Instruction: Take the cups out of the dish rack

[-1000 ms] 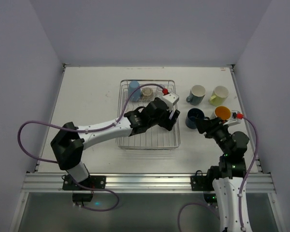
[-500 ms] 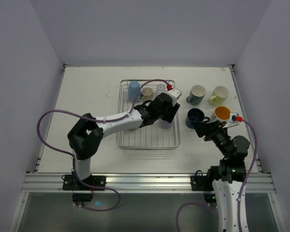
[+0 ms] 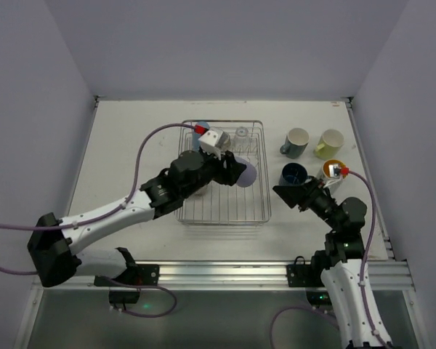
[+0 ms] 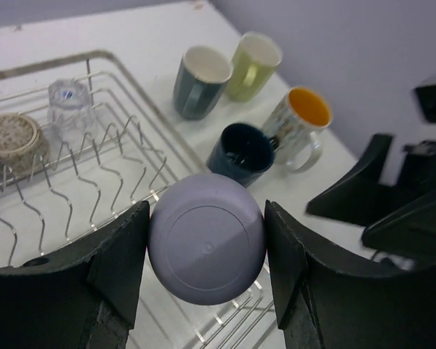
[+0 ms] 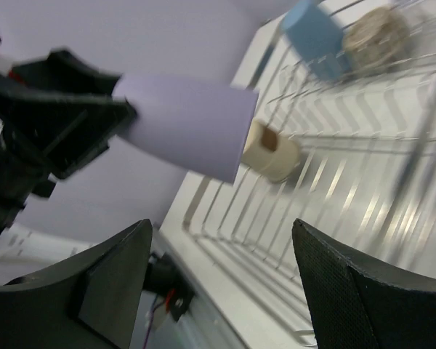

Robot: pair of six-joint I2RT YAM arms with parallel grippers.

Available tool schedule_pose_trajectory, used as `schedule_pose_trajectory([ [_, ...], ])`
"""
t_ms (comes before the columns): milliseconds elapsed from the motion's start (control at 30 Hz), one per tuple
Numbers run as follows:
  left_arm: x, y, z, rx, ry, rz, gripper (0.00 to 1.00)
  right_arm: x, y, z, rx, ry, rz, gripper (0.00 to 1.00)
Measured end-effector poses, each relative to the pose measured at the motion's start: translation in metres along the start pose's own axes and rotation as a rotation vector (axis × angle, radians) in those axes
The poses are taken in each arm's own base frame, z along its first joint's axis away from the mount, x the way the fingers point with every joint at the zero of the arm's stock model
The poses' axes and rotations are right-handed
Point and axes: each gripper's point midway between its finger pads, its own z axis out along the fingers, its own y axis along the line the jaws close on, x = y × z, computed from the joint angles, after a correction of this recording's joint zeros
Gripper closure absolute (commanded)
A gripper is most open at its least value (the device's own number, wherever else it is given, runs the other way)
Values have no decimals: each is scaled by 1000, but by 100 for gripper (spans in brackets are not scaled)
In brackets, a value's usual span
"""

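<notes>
My left gripper (image 3: 235, 170) is shut on a lavender cup (image 3: 246, 174) and holds it tilted above the right half of the wire dish rack (image 3: 219, 208). In the left wrist view both fingers (image 4: 122, 251) press the sides of the lavender cup (image 4: 206, 249), its base facing the camera. A clear tumbler (image 3: 241, 136), a light blue cup (image 3: 200, 129) and a beige cup (image 4: 11, 138) stand at the rack's far end. A cream cup (image 5: 273, 150) lies in the rack (image 5: 334, 190). My right gripper (image 3: 286, 195) is open and holds nothing, just right of the rack.
On the table right of the rack stand a grey-teal mug (image 3: 296, 142), a yellow-green mug (image 3: 329, 143), a dark blue mug (image 3: 293, 175) and an orange-lined mug (image 3: 333, 170). Side walls close in the table left and right.
The left arm has pulled back and lifted the lavender cup off the rack. The right gripper has opened, left the orange-lined mug on the table and swung left towards the rack.
</notes>
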Motion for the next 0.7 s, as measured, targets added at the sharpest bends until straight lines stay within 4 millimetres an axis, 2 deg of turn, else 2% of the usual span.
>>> schedule_pose_trajectory([
  [100,-35,-13,-27,95,-144,-119,86,27,25,8,-110,122,8,20],
  [167,-40,-16,-34,138,-186,-179,87,38,40,11,-164,169,6,21],
  [267,-26,-13,-35,171,-180,-250,87,47,56,15,-225,206,5,24],
  [400,-8,-15,-35,207,-133,-307,88,49,68,21,-266,207,3,28],
  [500,-10,-20,-40,245,-147,-341,89,49,78,26,-291,213,1,29],
  [700,-21,-15,-57,264,-202,-380,90,48,93,31,-328,214,-8,30],
])
